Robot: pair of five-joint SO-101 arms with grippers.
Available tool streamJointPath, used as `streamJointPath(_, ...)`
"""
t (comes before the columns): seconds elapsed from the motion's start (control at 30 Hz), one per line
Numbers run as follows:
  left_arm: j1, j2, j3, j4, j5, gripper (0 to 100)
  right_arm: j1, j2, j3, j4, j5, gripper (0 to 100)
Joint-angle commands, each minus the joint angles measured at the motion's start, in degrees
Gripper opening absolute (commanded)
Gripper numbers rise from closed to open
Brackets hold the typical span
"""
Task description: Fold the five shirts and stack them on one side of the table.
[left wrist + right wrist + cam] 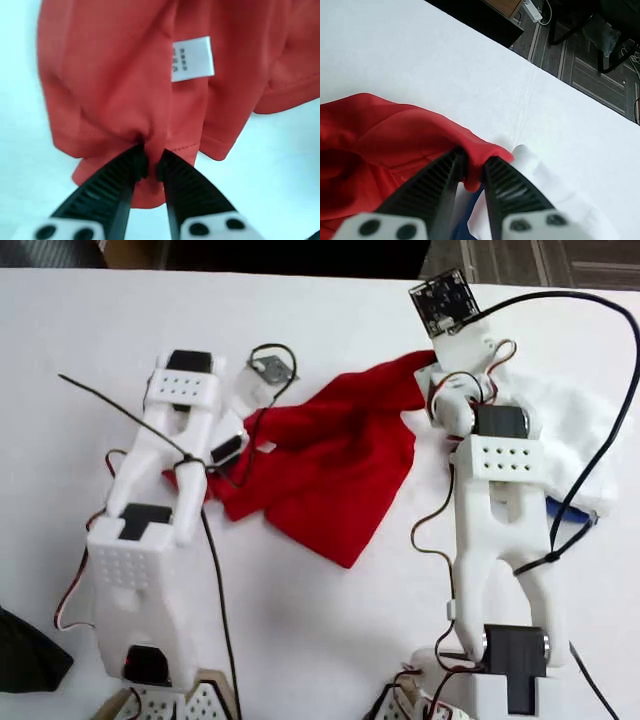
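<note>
A red shirt (330,465) lies crumpled in the middle of the white table (330,320), between the two arms. My left gripper (150,157) is shut on a fold of the red shirt (125,75) near its white label (192,58); in the high view the left gripper (235,452) is at the shirt's left edge. My right gripper (472,167) is shut on a corner of the red shirt (385,145); in the high view the right gripper (432,375) is at the shirt's far right corner. A white shirt (575,440) lies under the right arm, with a blue garment (570,512) peeking out beneath it.
A black garment (30,650) lies at the table's front left edge. Cables run over both arms. Beyond the table's far edge (485,37) the floor and furniture legs show. White cloth (540,175) lies right beside the right gripper.
</note>
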Motion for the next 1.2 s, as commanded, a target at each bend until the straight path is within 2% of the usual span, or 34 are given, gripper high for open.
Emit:
streamJointPath(0.0,-0.18,-3.34,-5.49,3.08,0.0,6,-0.22,-3.82,-3.16,0.22,0.18,2.2)
streamJointPath(0.13,-0.18,-2.55,-7.96,4.4,0.0,13,-0.22,-3.91,-3.16,0.22,0.18,2.2)
streamJointPath(0.5,-0.26,3.6,-8.13,2.64,-0.09,13,-0.13,-3.91,-3.16,0.22,0.26,2.2)
streamJointPath(0.67,-0.09,2.99,-9.27,1.76,0.44,2,-0.13,-3.91,-3.16,0.22,0.18,2.2)
streamJointPath(0.93,-0.09,2.2,-20.44,9.41,0.26,3,-0.13,-3.91,-3.16,0.22,0.18,2.2)
streamJointPath(1.17,-0.53,1.85,-23.16,9.67,0.44,3,-0.04,-3.91,-3.16,0.22,0.44,2.2)
